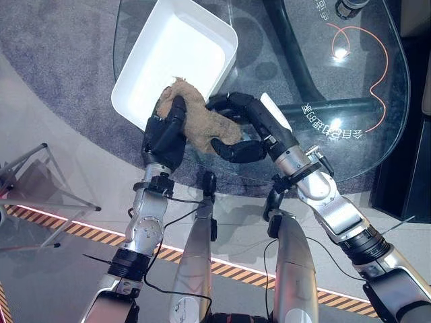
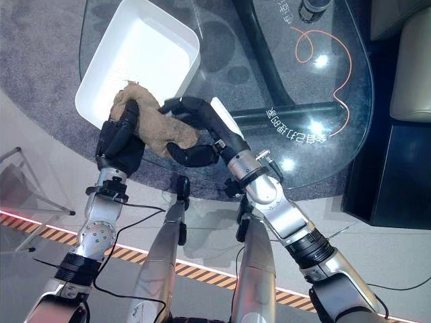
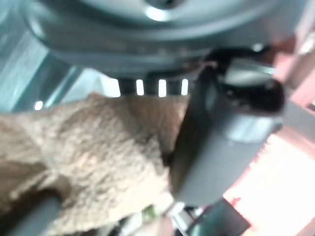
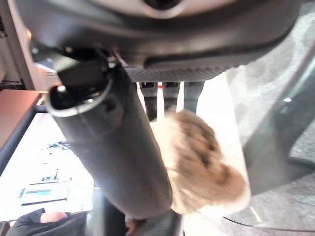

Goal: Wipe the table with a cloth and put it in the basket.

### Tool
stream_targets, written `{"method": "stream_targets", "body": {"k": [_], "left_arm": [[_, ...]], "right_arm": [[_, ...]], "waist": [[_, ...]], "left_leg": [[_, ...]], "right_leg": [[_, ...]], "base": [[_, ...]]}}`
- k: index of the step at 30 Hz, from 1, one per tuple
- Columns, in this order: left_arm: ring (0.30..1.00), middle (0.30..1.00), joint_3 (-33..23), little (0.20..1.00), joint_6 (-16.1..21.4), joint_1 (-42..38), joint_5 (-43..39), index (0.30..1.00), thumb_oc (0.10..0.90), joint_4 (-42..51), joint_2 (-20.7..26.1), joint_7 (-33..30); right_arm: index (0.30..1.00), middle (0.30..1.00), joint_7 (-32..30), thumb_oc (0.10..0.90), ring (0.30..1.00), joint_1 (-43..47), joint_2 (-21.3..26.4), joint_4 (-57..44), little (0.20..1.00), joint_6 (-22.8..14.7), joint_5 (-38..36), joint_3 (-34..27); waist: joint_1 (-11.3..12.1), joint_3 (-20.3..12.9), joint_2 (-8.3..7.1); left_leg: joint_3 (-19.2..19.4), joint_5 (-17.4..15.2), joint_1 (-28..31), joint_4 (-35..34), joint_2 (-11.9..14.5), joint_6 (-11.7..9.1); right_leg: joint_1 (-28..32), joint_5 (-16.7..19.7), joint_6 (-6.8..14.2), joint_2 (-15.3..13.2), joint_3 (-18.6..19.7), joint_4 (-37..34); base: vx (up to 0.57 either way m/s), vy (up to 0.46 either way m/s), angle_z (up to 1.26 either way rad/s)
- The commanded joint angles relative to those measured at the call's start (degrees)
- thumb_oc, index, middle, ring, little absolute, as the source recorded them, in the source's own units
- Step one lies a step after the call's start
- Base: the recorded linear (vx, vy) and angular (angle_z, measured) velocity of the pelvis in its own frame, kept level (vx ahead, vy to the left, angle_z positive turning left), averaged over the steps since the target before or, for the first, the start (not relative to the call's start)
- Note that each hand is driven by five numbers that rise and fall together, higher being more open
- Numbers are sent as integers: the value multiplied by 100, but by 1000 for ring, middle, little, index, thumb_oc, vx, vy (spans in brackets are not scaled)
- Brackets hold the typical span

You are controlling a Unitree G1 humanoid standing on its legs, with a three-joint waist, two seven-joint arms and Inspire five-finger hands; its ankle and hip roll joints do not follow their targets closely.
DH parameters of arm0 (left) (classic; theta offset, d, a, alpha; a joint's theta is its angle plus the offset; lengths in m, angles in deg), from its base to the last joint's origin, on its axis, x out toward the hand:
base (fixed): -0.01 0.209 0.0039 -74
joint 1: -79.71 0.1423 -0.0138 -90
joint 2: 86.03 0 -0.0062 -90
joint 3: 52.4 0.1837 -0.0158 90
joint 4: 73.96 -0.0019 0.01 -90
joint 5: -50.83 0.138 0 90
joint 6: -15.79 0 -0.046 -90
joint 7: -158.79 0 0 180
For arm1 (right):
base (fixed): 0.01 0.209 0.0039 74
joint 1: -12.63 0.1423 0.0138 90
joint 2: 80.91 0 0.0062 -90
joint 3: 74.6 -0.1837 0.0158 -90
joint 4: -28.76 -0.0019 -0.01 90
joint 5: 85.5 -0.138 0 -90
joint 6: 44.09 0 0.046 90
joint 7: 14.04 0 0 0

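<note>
A tan fluffy cloth (image 1: 202, 122) is bunched at the near corner of the white basket (image 1: 182, 47), partly over its rim, on the glass table (image 1: 316, 74). My left hand (image 1: 165, 138) grips the cloth's left side with its fingers curled over the top. My right hand (image 1: 252, 128) comes in from the right, its fingers over the cloth and its thumb under it, half open round the right side. The left wrist view has the cloth (image 3: 88, 157) against the palm. In the right wrist view the cloth (image 4: 202, 157) sits between thumb and fingers.
The basket lies tilted at the table's left end, near the curved edge. An orange cable (image 1: 377, 47) loops on the glass at the back right by a dark round object (image 1: 350, 7). A metal frame (image 1: 40, 182) stands on the floor to the left.
</note>
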Motion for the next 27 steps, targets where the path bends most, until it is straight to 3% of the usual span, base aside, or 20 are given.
{"method": "stream_targets", "body": {"k": [1, 8, 14, 23, 27], "left_arm": [[300, 300, -411, 200, 984, -401, 448, 300, 100, 767, 47, -33], [300, 300, -644, 200, 1530, -566, 1067, 300, 100, 725, 23, -743], [300, 300, -768, 200, 1725, -729, 1526, 300, 100, 734, 47, -1116], [300, 300, -874, 200, 1833, -1215, 2875, 300, 100, 615, 344, -1819], [300, 300, -909, 200, 1804, -1429, 3542, 300, 100, 517, 578, -2155]], "right_arm": [[900, 900, -157, 800, 900, 743, -337, -933, 900, -722, -86, -254], [900, 900, -375, 800, 900, 818, -429, -773, 900, -680, -90, -322], [900, 900, -656, 800, 900, 841, -465, -671, 900, -646, -56, -415], [900, 900, -1986, 800, 900, 695, -406, -111, 900, -400, 107, -774], [900, 900, -2516, 800, 900, 469, -339, 138, 900, -473, 209, -1059]], "waist": [[5, -146, -155], [14, -146, -168], [2, -146, -170], [-124, -146, -180], [-215, -146, -199]], "left_leg": [[365, -489, 205, 547, -518, 365], [361, -478, 252, 521, -517, 352], [375, -478, 231, 520, -506, 337], [438, -475, 261, 475, -457, 307], [467, -503, 253, 485, -430, 300]], "right_leg": [[510, 930, 237, 357, -84, -1220], [543, 907, 227, 375, -80, -1207], [516, 889, 220, 378, -69, -1187], [502, 875, 218, 390, 14, -1183], [470, 863, 217, 407, 64, -1171]], "base": [[0, 0, 0], [0, 0, 0], [0, 0, 0], [0, 11, 0], [3, 15, -2]]}}
